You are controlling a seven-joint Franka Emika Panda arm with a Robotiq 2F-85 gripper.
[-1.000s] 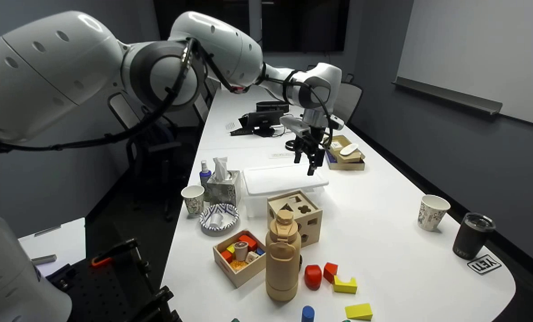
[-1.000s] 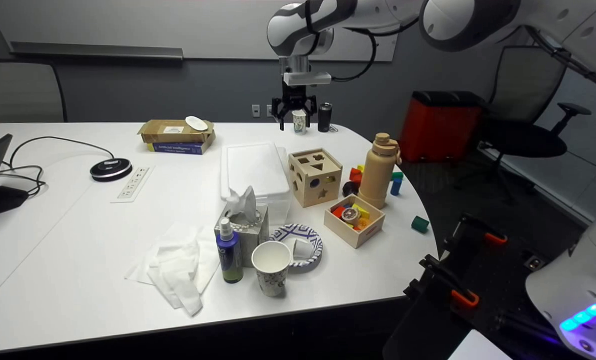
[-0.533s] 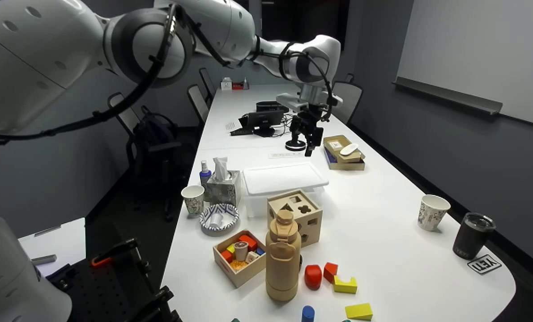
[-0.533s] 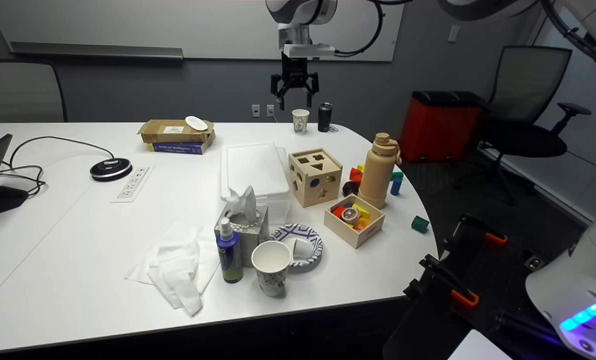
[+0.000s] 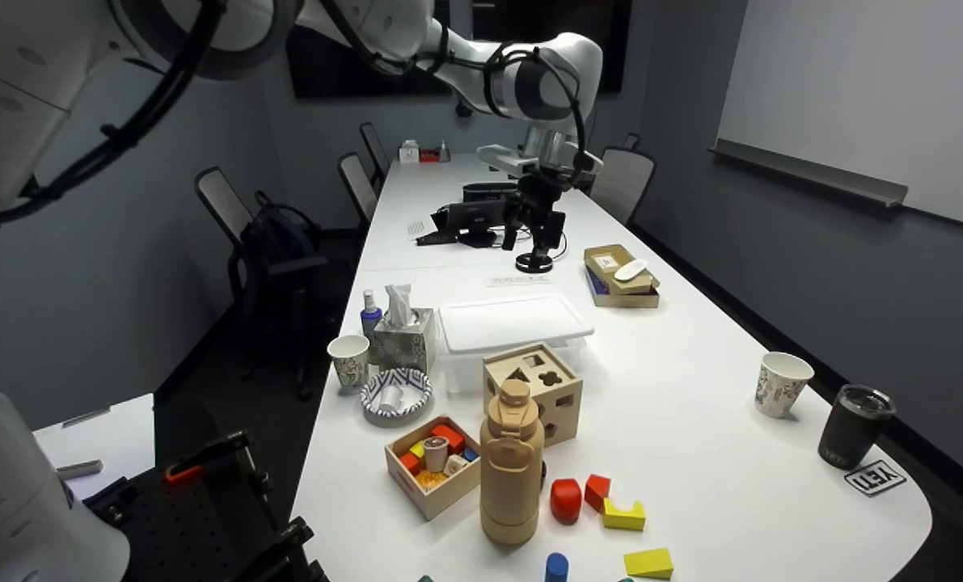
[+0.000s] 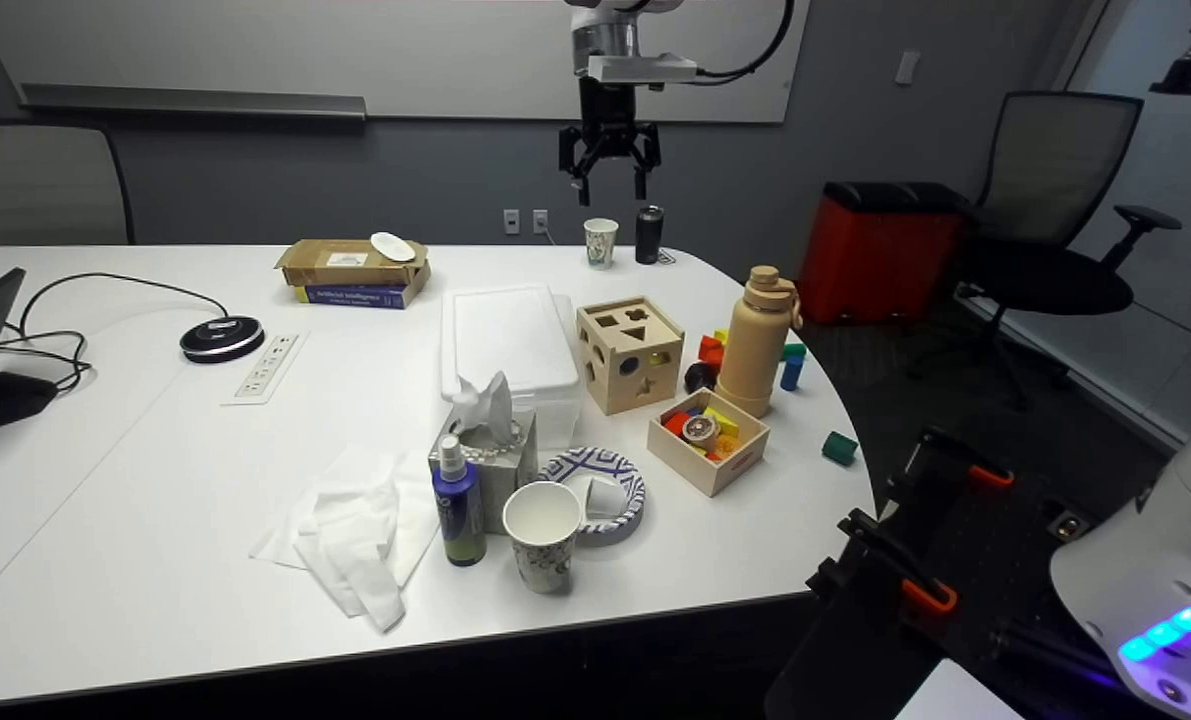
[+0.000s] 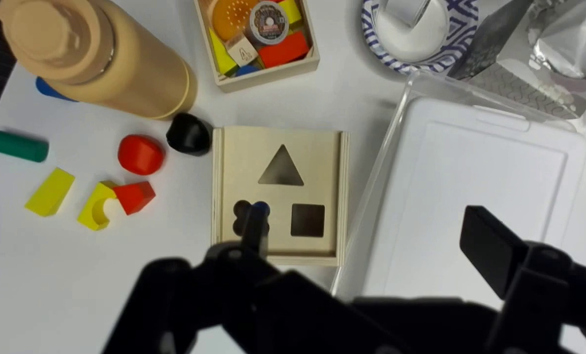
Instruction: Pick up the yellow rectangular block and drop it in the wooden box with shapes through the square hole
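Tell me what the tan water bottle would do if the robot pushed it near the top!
The tan water bottle would probably tip over, since it stands tall and slim. Once down, it might roll, because its body is round. Its smooth sides look hard, so it likely wouldn't squash.

Wooden shape box (image 7: pixel 280 194) pale beige — gripper (image 6: pixel 612 192) black — bowl (image 6: pixel 592 461) blue-on-white geometric.

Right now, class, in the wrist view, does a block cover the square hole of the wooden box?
No, the square hole in the wooden box shows all four edges, with nothing across it.
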